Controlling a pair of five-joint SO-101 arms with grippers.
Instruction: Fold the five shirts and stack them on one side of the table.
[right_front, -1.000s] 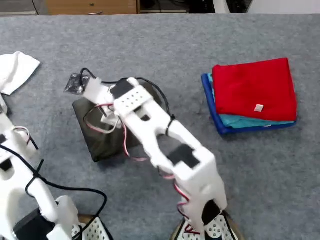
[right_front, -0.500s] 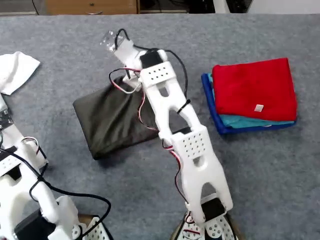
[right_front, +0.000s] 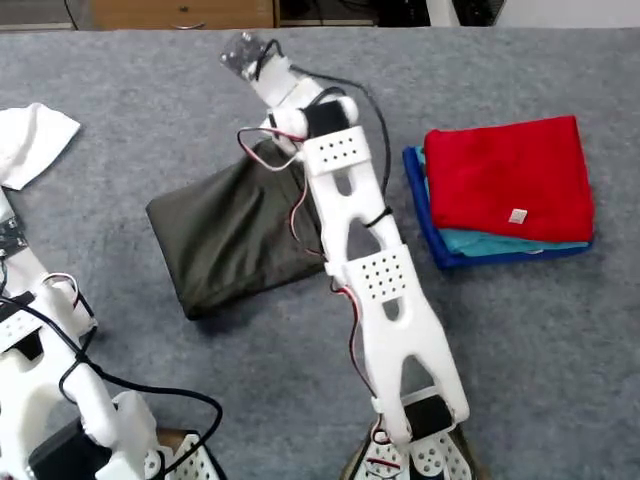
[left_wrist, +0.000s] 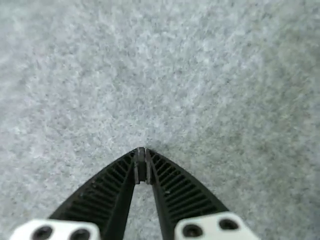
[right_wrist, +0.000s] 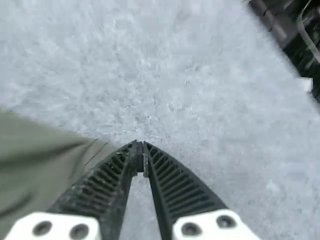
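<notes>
A dark olive folded shirt lies flat near the table's middle. At the right stands a stack with a red shirt on top, a teal one under it and a blue one at the bottom. A crumpled white shirt lies at the left edge. My right gripper hangs past the olive shirt's far edge, shut and holding nothing. In the right wrist view, the right gripper is over bare table with the olive shirt beside it. My left gripper is shut over bare grey table.
The grey felt table has free room in front and along the far side. The right arm stretches across the olive shirt's right part. The left arm stays at the front left corner. Wooden furniture stands behind the table.
The right arm swung from the olive shirt's far left corner up and to the right, past the shirt's far edge. The left arm lowered slightly toward the table.
</notes>
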